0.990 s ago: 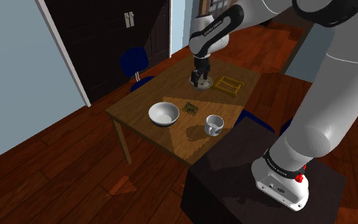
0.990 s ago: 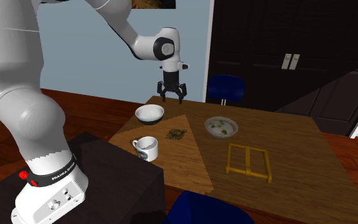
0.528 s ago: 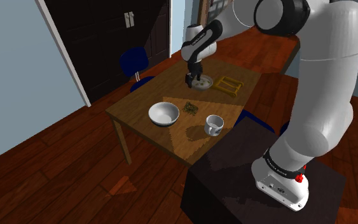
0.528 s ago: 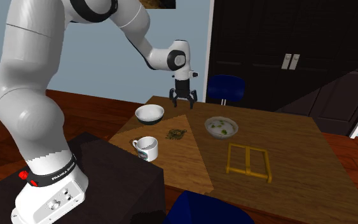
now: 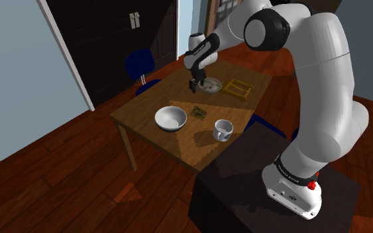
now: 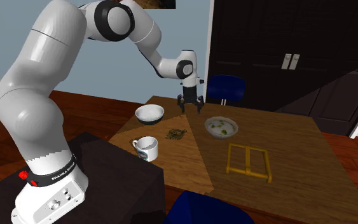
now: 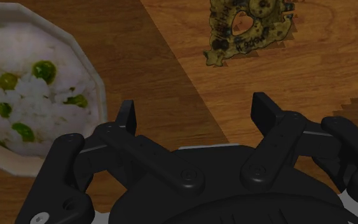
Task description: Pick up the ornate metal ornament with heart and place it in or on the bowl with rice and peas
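The ornament (image 7: 247, 25) is a dark greenish-gold filigree piece with a heart-shaped hole. It lies flat on the wooden table (image 5: 145, 116) between the plain white bowl (image 5: 170, 118) and the bowl of rice and peas (image 5: 210, 85). My gripper (image 5: 193, 85) hangs low over the table beside the rice bowl (image 6: 221, 127), open, with nothing between its fingers (image 7: 266, 109). In the wrist view the rice bowl (image 7: 25, 89) lies off one finger's side and the ornament sits ahead of the other. The ornament (image 6: 176, 133) is apart from the gripper (image 6: 190, 109).
A white cup (image 5: 222, 129) stands near the table edge closest to the stand (image 5: 271, 192). A yellow frame (image 5: 238, 87) lies flat beyond the rice bowl. A blue chair (image 5: 140, 64) stands at the table's far side, before dark cabinet doors.
The arm has swung the gripper toward the shoulder view's left and lowered it, from higher up and farther off to beside the rice bowl near the table. The fingers stay open. Nothing on the table moved.
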Controlling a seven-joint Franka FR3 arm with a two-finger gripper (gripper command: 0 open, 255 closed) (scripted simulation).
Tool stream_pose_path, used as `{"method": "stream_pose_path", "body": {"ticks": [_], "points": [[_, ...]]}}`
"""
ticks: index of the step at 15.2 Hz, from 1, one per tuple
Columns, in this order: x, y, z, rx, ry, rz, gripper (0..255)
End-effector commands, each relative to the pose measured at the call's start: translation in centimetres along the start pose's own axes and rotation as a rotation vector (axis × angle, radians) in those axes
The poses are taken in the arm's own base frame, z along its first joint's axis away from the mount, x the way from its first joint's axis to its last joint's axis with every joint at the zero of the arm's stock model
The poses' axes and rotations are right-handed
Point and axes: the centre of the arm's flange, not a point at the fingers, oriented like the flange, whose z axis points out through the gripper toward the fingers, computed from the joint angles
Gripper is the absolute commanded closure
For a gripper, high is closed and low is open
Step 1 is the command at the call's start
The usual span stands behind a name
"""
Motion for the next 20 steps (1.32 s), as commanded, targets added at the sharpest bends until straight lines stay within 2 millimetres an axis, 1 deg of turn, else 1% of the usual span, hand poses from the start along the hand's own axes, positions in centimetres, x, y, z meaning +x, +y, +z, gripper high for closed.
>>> {"method": "stream_pose_path", "body": {"ticks": [1,3,4,12,13,20], "points": [[0.0,0.0,1.1,0.0,0.001,-0.001,0],[0.0,0.0,2.2,0.0,0.001,-0.001,0],[0.0,0.0,3.0,0.0,0.001,-0.001,0],[0.0,0.0,3.0,0.0,0.0,-0.001,0],[0.0,0.0,3.0,0.0,0.0,-0.001,255],[0.0,0.0,3.0,0.0,0.0,-0.001,255]]}}
